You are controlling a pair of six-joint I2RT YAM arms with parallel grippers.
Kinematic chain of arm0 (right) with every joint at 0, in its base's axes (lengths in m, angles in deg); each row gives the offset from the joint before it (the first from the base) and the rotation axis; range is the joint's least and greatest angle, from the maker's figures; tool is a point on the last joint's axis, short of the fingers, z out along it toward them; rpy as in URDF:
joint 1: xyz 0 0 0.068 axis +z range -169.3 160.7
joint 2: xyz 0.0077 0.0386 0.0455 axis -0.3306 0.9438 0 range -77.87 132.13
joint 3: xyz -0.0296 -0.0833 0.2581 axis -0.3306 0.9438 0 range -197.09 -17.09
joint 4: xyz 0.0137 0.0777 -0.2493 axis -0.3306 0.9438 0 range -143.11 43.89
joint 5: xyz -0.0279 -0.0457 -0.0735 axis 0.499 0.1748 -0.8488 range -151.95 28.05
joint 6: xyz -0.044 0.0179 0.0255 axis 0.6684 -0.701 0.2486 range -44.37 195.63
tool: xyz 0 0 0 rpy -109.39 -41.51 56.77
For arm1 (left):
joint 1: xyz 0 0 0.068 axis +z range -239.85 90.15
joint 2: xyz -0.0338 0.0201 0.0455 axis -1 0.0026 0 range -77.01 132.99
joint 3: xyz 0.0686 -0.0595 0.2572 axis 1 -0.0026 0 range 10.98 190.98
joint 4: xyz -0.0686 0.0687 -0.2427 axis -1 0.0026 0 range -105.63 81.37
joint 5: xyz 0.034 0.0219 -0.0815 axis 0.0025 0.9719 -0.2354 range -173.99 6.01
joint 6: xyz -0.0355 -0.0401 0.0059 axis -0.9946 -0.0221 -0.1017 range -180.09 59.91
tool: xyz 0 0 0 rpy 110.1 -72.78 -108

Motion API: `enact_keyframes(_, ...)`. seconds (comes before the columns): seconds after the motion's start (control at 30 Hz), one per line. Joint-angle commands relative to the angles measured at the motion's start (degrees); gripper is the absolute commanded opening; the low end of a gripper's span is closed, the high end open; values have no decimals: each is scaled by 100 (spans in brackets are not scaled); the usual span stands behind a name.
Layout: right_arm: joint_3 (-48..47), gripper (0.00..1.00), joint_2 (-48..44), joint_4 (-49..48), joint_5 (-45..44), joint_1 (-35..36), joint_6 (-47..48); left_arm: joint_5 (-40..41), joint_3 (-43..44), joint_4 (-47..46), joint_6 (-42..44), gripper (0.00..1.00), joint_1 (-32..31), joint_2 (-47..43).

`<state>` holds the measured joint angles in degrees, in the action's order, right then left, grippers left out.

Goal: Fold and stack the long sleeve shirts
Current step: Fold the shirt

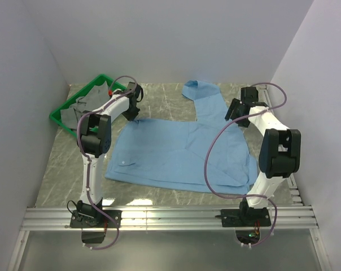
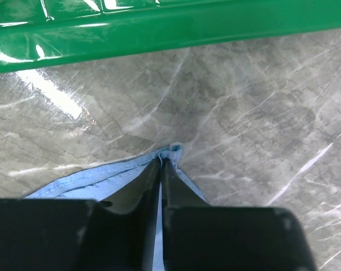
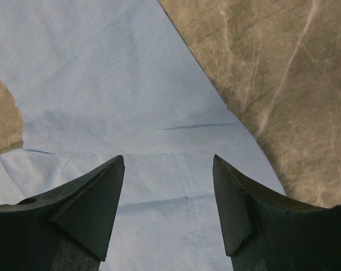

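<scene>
The long sleeve shirt (image 1: 176, 152), light blue thin cloth, lies spread flat on the grey marbled worktop (image 1: 159, 96). Its body is a broad, slightly rumpled sheet, and one sleeve (image 1: 207, 104) runs off from its far right part toward the back wall.

At the shirt's far left corner the left gripper (image 2: 161, 162) is down on the cloth. Its jaws are pressed together on the very tip of that corner, which bunches up a little between them.

Over the shirt's far right part, where the sleeve meets the body, is the right gripper (image 3: 168, 162). Its jaws stand well apart with only flat blue cloth showing between them, and they hold nothing.

Left of the shirt, just beyond the pinched corner, sits a green bin (image 1: 60, 117). In it lies some greyish cloth (image 1: 80, 107); what kind of garment it is cannot be told.
</scene>
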<state>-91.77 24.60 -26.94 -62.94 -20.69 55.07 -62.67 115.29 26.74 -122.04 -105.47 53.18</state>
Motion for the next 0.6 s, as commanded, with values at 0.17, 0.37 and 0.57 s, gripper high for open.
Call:
enact_keyframes(0.17,-671,70,554,-69,82,-63,631,-216,-561,79,526,7,-29,156)
enact_keyframes(0.37,-1145,68,1125,186,-172,-81,763,-242,-473,52,711,5,-20,138)
enact_keyframes(0.57,-1734,66,1696,660,-155,-72,703,-269,-447,-18,816,2,-29,129)
